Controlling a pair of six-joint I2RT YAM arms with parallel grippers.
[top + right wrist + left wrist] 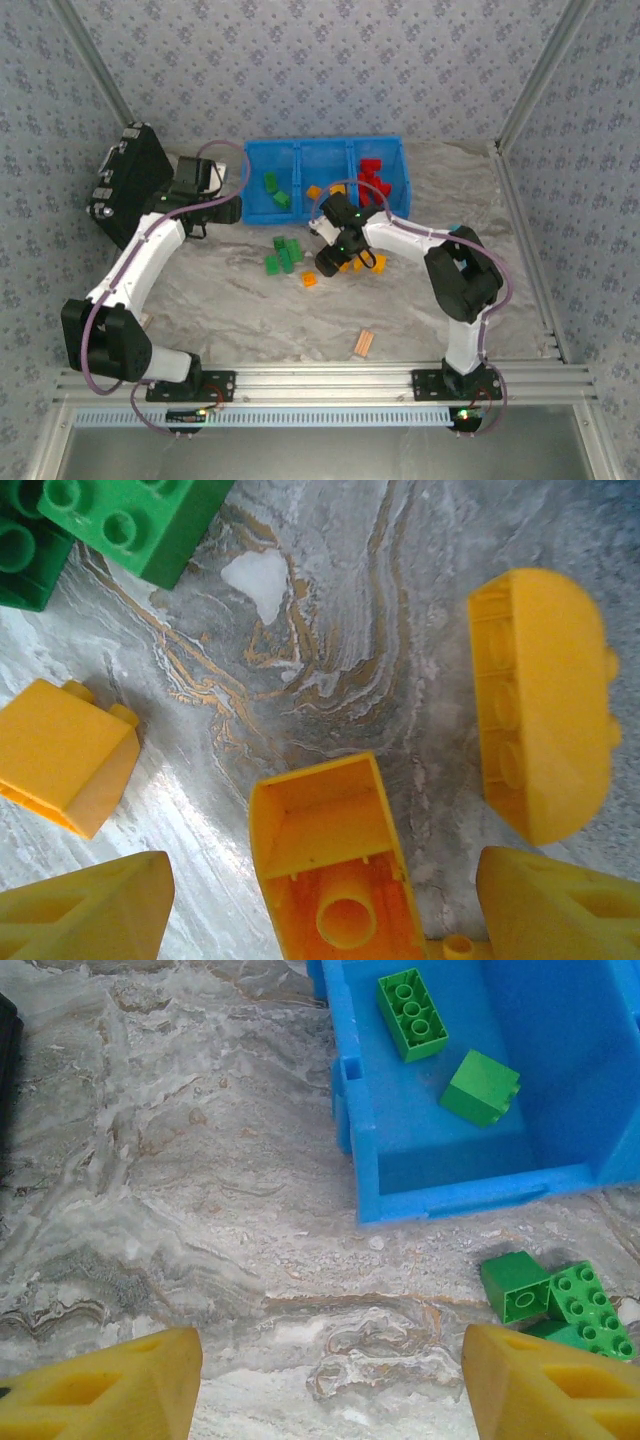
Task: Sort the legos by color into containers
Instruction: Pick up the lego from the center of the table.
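Lying hollow-side up, an orange-yellow lego (330, 850) runs lengthwise between the right gripper's (325, 905) released jaws; the spread left gripper (330, 1385) overlooks binned green legos (412, 1015).

Green, orange-yellow and red legos (285, 250), bright blue bin (450, 1195), grey marbled table (230, 310).

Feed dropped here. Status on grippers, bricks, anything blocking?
Left gripper open, empty, beside blue plastic bin. Right gripper open astride upturned orange-yellow plastic brick. Small green plastic bricks loose nearby. Nothing blocking.
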